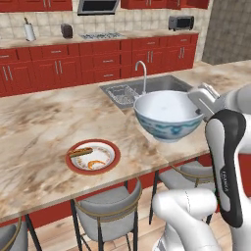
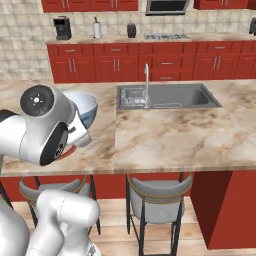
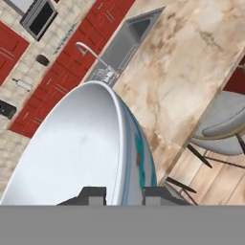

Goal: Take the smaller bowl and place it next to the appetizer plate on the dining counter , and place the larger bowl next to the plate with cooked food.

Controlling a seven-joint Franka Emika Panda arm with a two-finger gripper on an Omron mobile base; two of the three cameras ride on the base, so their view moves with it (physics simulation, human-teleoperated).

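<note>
One larger bowl [image 1: 168, 115] on hand: we hold it by its rim, the gripper [image 3: 123, 195] pinched across the wall with one fingertip inside and one outside. It hangs upright above the dining counter [image 1: 44, 132], off the marble, in front of the sink [image 1: 147, 88] and faucet [image 1: 142, 73].

One plate with cooked food [image 1: 93, 156], near the counter's front edge, well apart from the bowl, toward the left in the left base view.

Step in hand, as we judge it: carry the bowl to that plate and set it down beside it. To do it well, we should keep the rim level while travelling, since a pinch on one side lets a deep bowl swing. We should come down over bare marble just beside the plate, not over its red rim, and let go only once the foot rests flat.
</note>
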